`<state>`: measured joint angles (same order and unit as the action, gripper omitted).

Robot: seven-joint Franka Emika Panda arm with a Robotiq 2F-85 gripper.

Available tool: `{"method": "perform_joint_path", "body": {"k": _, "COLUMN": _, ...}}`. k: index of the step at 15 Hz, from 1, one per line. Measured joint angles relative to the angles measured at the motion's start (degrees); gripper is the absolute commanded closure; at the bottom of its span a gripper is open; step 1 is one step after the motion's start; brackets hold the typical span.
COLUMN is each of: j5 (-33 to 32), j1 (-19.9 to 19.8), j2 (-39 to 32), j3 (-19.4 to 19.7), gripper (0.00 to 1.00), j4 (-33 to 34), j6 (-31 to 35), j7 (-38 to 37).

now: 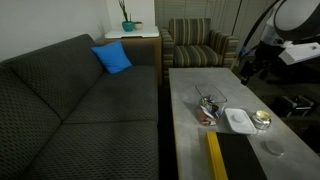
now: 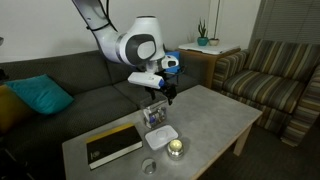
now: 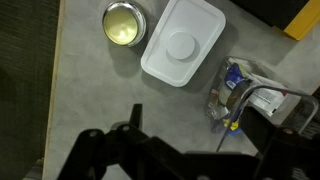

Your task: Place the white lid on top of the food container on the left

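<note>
White plastic, the white lid lay flat with rounded corners and a raised rim, just beside the food container; we saw the gripper with fingers spread wide.

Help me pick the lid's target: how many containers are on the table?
2. The food container lies on one side of the white lid; the round container with yellowish contents stands on the lid's opposite side. None looks hidden.
</note>
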<state>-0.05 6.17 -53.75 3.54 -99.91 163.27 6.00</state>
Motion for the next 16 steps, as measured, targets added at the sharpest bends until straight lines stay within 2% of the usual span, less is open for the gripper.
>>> {"method": "perform_joint_path", "body": {"k": 5, "j5": -0.4, "j1": -4.1, "j2": -11.0, "j3": -2.6, "gripper": 0.00, "j4": 13.4, "j6": -5.2, "j7": 1.5}}
{"method": "perform_joint_path", "body": {"k": 11, "j5": -1.7, "j1": -3.8, "j2": -23.6, "j3": -2.7, "gripper": 0.00, "j4": 25.7, "j6": -6.5, "j7": 1.5}}
{"method": "perform_joint_path", "body": {"k": 16, "j5": -1.7, "j1": -3.9, "j2": -30.0, "j3": -2.7, "gripper": 0.00, "j4": 32.9, "j6": -10.9, "j7": 1.4}}
